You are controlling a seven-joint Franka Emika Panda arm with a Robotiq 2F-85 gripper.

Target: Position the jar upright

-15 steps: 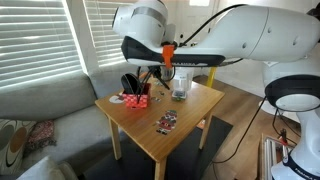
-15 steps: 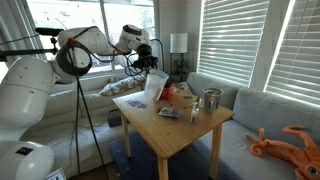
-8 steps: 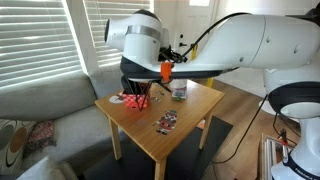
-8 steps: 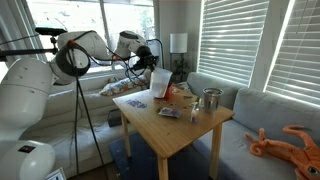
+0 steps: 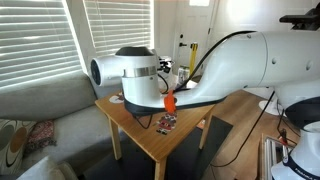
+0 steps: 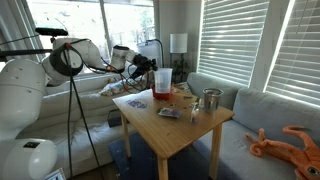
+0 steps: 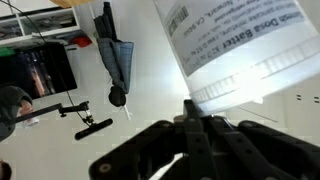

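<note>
Item: jar (image 7: 238,48), wide, whitish-translucent plastic, printed label, ribbed band near one end.
- Location: in the wrist view it fills the upper right, with a wall and a hanging dark garment (image 7: 115,55) behind it. In an exterior view it shows as a pale shape (image 6: 160,82) at the arm's end, above the far side of the counter (image 6: 180,138) and close over a red box (image 6: 162,96). Its tilt cannot be judged.
- Pincer (image 7: 197,108): fingers drawn almost together, pinching the jar's ribbed edge.
- Counter (image 5: 135,125): light wood, partly hidden by the white arm (image 5: 215,75) in one exterior view.
- Also on the counter: printed packet (image 5: 166,123), metal cup (image 6: 211,100), small grey cup (image 6: 195,116).
</note>
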